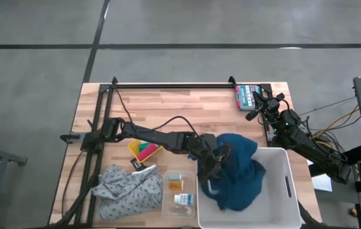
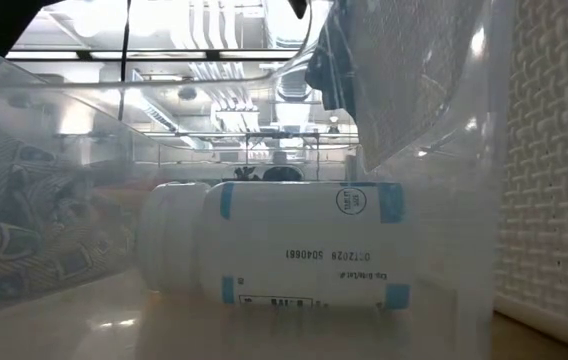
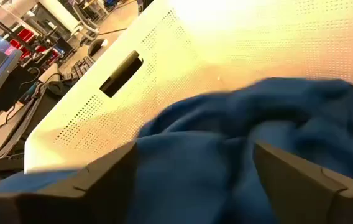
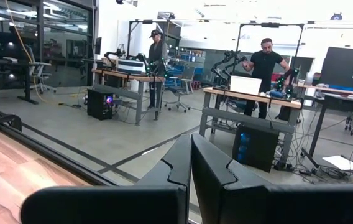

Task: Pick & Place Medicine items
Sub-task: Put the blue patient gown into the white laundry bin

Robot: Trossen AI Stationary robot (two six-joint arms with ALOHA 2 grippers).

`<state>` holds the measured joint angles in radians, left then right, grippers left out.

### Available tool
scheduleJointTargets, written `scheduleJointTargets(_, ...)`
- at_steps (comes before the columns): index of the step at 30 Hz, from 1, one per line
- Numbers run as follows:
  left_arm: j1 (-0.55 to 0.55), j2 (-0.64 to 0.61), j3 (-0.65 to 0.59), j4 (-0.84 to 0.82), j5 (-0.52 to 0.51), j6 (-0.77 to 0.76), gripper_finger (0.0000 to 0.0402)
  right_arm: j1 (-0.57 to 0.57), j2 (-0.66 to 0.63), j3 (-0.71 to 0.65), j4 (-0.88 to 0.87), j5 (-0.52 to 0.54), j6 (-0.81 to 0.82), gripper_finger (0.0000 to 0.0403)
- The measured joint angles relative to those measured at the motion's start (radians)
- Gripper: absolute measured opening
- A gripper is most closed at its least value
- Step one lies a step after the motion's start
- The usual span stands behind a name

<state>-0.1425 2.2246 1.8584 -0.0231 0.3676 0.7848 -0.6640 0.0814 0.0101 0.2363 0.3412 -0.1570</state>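
Your left gripper [image 1: 213, 166] is at the white perforated bin [image 1: 282, 159], fingers spread around the crumpled blue cloth [image 1: 238, 168].

The white medicine bottle with blue print [image 1: 182, 200] and small orange-amber bottle [image 1: 176, 184] lie in your clear plastic tray [image 1: 168, 205]; your right gripper [image 1: 258, 102] waits closed, empty, at the table's far corner.

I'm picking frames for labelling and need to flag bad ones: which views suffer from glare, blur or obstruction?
Left wrist view: the white perforated bin is blown out by warm glare, the blue cloth smeared. Low view: shot through a clear plastic tray, with reflections; a white bottle with blue bands fills the frame. High view: evenly lit.
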Motion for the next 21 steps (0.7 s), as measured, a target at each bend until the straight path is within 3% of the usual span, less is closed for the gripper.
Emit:
scheduleJointTargets(5,0.0,0.0,0.0,0.003,0.0,0.0,0.034,0.0,0.0,0.0,0.0,0.0,0.0,0.0008)
scheduleJointTargets(21,-0.003,-0.056,0.08,-0.004,-0.038,-0.078,0.0341,0.0,0.0,0.0,0.0,0.0,0.0,0.0008)
